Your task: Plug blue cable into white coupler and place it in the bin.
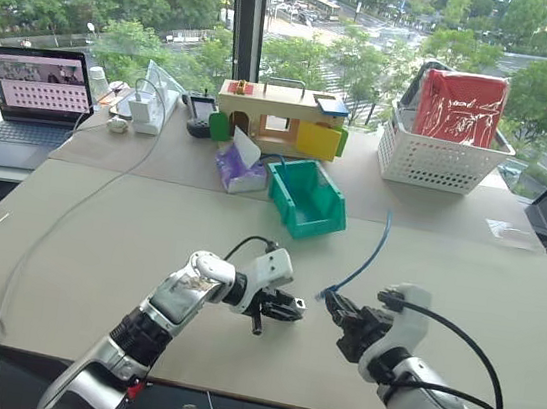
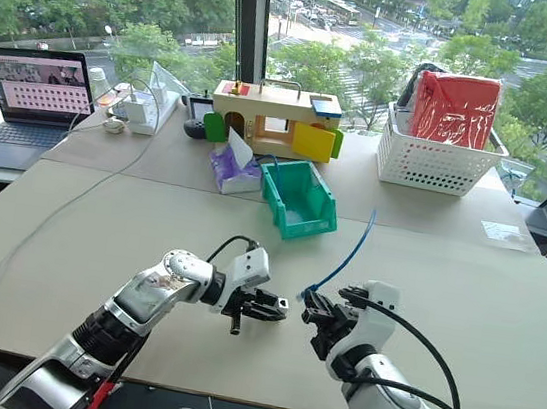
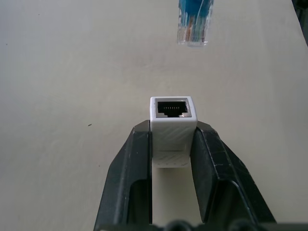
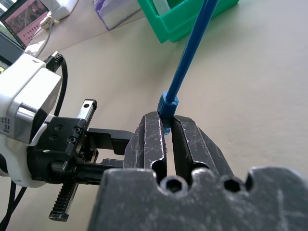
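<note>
Blue cable (image 1: pixel 370 256) plug and white coupler (image 3: pixel 172 126) are held facing, just apart, for mating.
Left hand (image 1: pixel 285 309) is clamped on the coupler, socket outward; right hand (image 1: pixel 337 307) is pinched behind the plug; the bin (image 1: pixel 307 198) waits beyond on the bench (image 1: pixel 97 242).

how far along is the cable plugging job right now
Done: both pieces are picked up. The left tool clamps the small white boxy plastic coupler; the right tool grips the thin light-blue cable near its plug. In hand: lining up plug with socket, a gap remaining. Left: insertion, then dropping it in the teal-green plastic bin.

No legible text, label or number anywhere.
</note>
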Robot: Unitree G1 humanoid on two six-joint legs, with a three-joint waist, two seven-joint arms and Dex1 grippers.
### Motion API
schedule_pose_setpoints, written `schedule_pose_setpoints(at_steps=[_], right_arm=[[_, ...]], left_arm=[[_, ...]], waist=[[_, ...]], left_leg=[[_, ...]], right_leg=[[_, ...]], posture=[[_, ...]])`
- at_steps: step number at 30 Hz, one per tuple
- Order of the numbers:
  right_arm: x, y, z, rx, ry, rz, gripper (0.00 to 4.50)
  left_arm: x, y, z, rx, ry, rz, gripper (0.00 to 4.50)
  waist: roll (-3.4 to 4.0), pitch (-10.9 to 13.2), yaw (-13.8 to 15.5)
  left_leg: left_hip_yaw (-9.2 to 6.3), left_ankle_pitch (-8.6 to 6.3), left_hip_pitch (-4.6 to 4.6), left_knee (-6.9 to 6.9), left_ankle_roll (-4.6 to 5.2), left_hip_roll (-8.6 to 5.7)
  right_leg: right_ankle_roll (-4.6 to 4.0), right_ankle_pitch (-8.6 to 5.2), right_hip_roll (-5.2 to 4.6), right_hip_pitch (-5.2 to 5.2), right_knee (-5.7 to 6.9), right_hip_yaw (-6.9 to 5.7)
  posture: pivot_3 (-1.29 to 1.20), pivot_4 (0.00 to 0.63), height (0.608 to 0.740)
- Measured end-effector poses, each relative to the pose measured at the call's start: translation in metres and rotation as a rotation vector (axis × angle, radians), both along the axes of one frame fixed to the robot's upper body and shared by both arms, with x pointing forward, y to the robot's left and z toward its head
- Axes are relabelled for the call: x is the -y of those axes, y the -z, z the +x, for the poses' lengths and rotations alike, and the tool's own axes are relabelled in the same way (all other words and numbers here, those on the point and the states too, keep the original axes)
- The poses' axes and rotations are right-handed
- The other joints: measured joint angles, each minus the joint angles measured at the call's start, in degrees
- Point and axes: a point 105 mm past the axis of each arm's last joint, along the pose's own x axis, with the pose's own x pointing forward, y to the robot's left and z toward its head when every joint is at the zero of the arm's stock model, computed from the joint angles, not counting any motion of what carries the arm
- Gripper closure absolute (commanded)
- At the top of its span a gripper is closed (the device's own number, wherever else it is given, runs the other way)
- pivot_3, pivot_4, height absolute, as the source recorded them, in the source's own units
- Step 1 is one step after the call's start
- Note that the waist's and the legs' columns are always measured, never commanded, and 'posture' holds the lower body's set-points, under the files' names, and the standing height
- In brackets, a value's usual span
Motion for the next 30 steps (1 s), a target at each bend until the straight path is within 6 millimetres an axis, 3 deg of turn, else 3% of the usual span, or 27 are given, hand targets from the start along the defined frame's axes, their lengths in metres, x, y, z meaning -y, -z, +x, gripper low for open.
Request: schedule_pose_setpoints(at_steps=[12,30], right_arm=[[-0.016,0.01,0.008,-0.021,-0.093,0.016,4.5],[-0.014,0.013,0.011,-0.024,-0.078,-0.036,4.5]], left_arm=[[0.002,0.0,-0.001,-0.032,-0.055,-0.017,3.88],[0.003,-0.001,-0.003,-0.055,-0.106,-0.022,3.88]], waist=[[0.02,-0.1,0.1],[0.02,-0.2,0.1]], left_leg=[[-0.02,0.0,-0.02,0.0,0.0,-0.01],[-0.03,0.0,-0.01,0.0,0.0,-0.01]], right_leg=[[-0.01,0.0,-0.02,0.01,-0.02,-0.01],[0.01,-0.02,-0.01,0.01,-0.02,-0.01]], posture=[[0.0,0.15,0.719],[0.0,0.15,0.719]])
